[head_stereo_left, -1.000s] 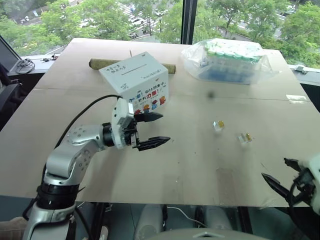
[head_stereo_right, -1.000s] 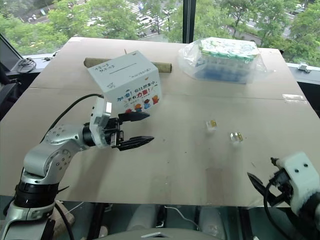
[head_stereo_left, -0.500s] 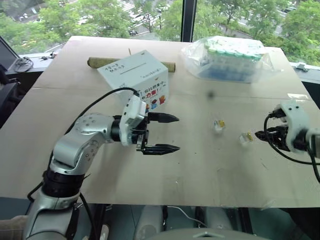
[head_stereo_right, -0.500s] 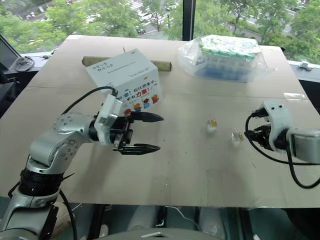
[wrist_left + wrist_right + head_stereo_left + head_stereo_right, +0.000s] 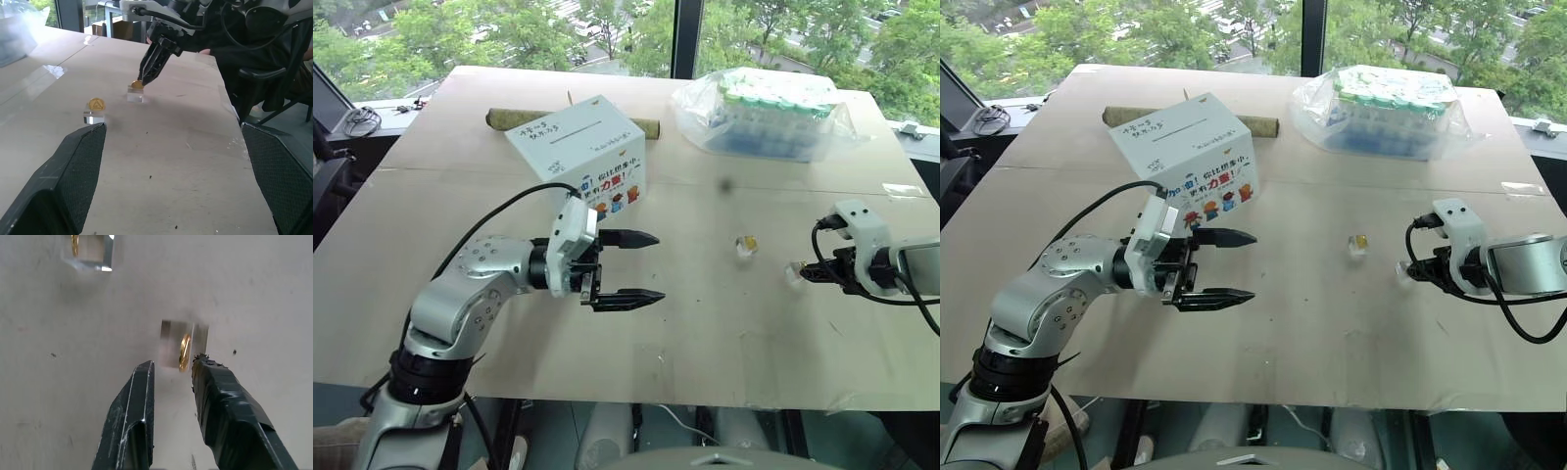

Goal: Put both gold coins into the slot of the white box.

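Two gold coins stand on edge, each in a small clear block. The nearer-right coin sits in its block just off my right gripper's fingertips; my fingers are narrowed but with a gap between them, and the coin is not yet gripped: one fingertip is just beside its edge. The other coin, bearing a raised triangle mark, stands in its block a little to the left and farther off. Both shine bright yellow.

The box stands far left on the table, white with orange lettering and small cartoon figures on its front; the slot is a thin dark line across its top face, beside dark handwriting.

My left gripper hovers in front of the box, fingers spread wide and holding nothing.

The table is pale, bare board. Beyond its far edge are windows with green trees outside.

At far right a clear bag holds green-capped tubes. A brownish roll lies behind the box.
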You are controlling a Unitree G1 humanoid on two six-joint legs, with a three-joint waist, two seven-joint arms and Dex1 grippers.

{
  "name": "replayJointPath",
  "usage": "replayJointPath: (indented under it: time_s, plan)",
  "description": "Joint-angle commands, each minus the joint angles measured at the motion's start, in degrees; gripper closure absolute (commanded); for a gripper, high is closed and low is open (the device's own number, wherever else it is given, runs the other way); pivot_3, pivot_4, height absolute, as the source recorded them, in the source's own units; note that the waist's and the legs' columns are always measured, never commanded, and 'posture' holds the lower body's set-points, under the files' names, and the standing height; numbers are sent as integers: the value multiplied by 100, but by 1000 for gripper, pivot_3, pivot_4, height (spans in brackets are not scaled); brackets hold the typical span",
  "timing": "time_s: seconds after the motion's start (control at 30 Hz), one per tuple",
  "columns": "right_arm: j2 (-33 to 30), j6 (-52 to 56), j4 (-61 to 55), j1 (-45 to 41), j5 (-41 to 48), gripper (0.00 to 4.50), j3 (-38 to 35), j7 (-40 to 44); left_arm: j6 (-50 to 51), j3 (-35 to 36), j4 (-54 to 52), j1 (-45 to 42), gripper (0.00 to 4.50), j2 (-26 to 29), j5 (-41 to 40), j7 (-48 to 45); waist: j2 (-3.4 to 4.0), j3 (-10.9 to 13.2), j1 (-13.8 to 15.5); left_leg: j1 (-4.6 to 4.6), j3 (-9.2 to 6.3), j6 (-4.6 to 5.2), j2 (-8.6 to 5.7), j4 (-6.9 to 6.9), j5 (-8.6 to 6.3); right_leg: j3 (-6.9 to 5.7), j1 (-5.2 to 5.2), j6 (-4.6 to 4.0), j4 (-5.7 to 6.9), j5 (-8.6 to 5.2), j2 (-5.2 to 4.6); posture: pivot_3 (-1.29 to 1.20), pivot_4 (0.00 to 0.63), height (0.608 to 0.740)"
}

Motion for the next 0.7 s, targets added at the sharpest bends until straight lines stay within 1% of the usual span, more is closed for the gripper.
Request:
replayJointPath:
  time_s: [0.03, 0.17, 0.37, 0.7]
  plan:
    - [-286, -314, -32, -43, 402, 3168, 135, -220, -20, 101, -267, 38, 0, 58, -106, 23, 0, 0, 3, 0, 1, 0, 0, 2, 0, 1, 0, 0, 0, 0, 0, 0, 150, 740]
    - [-499, -662, 2, -49, 726, 3168, 397, -422, -1, 112, -306, 70, 0, 48, -138, 71, 0, 0, 5, -1, 0, 1, 0, 5, 0, 0, 0, 0, 0, 0, 0, 0, 150, 740]
    - [-710, -1024, 40, -86, 975, 3168, 711, -570, -3, 137, -345, 136, 0, 72, -170, 112, 0, 0, 5, -1, 0, 0, 0, 4, 0, 1, 0, 0, 0, 0, 0, 0, 150, 740]
    - [-750, -1190, 121, -180, 877, 3168, 967, -511, 16, 205, -410, 221, 0, 152, -236, 172, 0, 0, 2, -1, 1, 0, 1, 4, 0, 0, 0, 0, -1, 0, -1, 0, 150, 740]
